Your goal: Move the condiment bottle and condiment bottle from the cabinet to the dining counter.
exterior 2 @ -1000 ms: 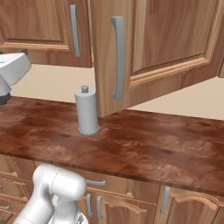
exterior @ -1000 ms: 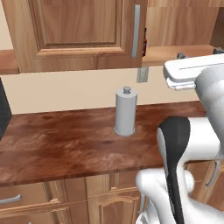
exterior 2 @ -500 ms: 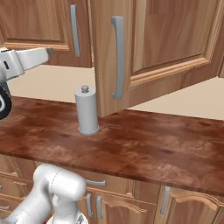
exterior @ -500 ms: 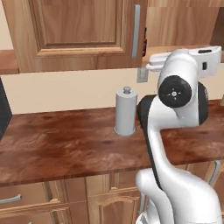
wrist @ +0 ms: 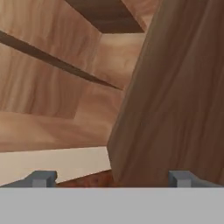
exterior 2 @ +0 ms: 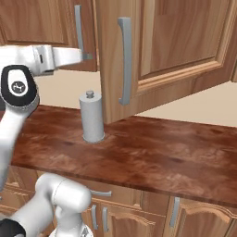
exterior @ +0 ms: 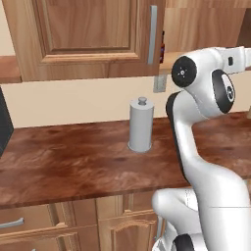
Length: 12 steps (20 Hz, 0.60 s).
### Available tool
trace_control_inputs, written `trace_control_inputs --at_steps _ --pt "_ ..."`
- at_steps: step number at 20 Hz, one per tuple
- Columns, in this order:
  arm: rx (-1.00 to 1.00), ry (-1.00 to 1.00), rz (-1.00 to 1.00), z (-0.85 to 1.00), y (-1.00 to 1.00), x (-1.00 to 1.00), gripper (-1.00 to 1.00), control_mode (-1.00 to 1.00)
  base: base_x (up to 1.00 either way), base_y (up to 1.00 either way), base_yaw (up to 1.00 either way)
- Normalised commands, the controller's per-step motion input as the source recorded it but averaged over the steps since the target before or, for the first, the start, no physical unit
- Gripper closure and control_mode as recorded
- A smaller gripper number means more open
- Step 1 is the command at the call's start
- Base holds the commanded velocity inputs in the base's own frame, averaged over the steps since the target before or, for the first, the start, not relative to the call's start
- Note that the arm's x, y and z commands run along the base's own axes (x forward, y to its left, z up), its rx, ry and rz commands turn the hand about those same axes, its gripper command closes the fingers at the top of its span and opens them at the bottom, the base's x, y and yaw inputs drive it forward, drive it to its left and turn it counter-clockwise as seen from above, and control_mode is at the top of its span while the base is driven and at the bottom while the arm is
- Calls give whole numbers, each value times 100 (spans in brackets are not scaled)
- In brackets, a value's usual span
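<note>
Wooden cabinet, upper frame, now being faced by raised arm; gripper swung round to point right, fingers standing apart, empty, nearing bottle shelf.

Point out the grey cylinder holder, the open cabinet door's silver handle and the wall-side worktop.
grey cylinder holder (exterior: 141, 128): left base view, middle of its body.
silver handle (exterior 2: 124, 60): right base view, mid-length of the bar.
wall-side worktop (exterior 2: 162, 152): right base view, bare wood right of the holder.
</note>
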Motion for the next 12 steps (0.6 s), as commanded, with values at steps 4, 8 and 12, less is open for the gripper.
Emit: trace_control_inputs --at_steps 4,8,12 --pt "5 6 -27 -9 -95 3 -100 -100 0 0 0" --pt "5 1 -33 -5 -97 -7 -100 -100 0 0 0" --pt "5 0 -41 0 -100 -47 -100 -100 0 0 0"
